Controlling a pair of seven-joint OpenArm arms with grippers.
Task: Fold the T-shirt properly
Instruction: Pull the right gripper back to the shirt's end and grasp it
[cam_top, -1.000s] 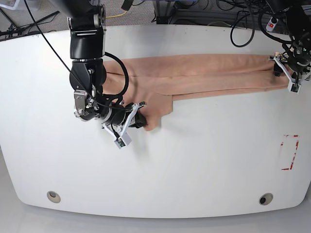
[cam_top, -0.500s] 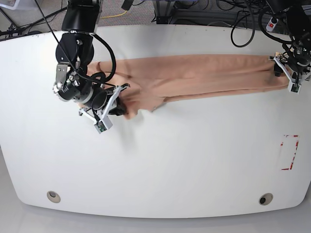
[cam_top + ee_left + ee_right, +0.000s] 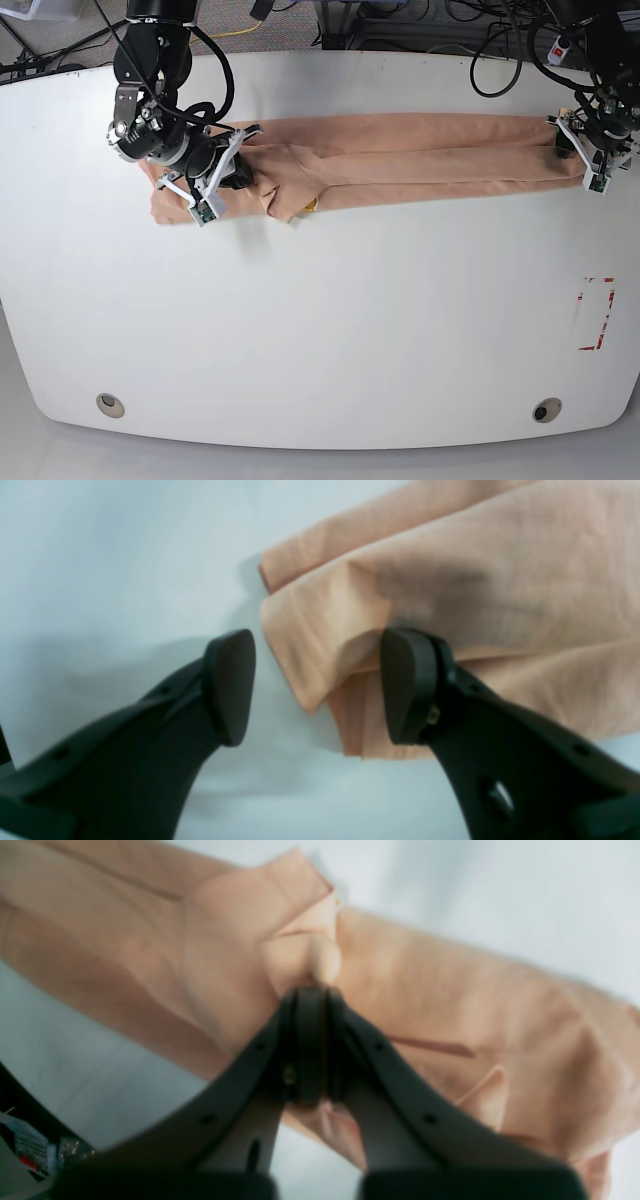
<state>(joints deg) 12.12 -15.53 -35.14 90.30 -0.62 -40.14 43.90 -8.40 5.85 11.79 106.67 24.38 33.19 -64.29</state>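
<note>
The soft peach T-shirt (image 3: 420, 155) lies as a long narrow band along the 12 o'clock edge of the smooth white table (image 3: 330, 320). The right tool (image 3: 310, 990) is pinched tight on a fabric fold; the left tool (image 3: 317, 685) stands wide around the layered hem corner, gripping nothing. The base and right wrist views show a yellow speck under the folded edge.

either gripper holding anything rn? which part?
Right gripper is shut on a bunched fold of the T-shirt at its end. Left gripper is open, straddling the other end's edge, holding nothing.
</note>
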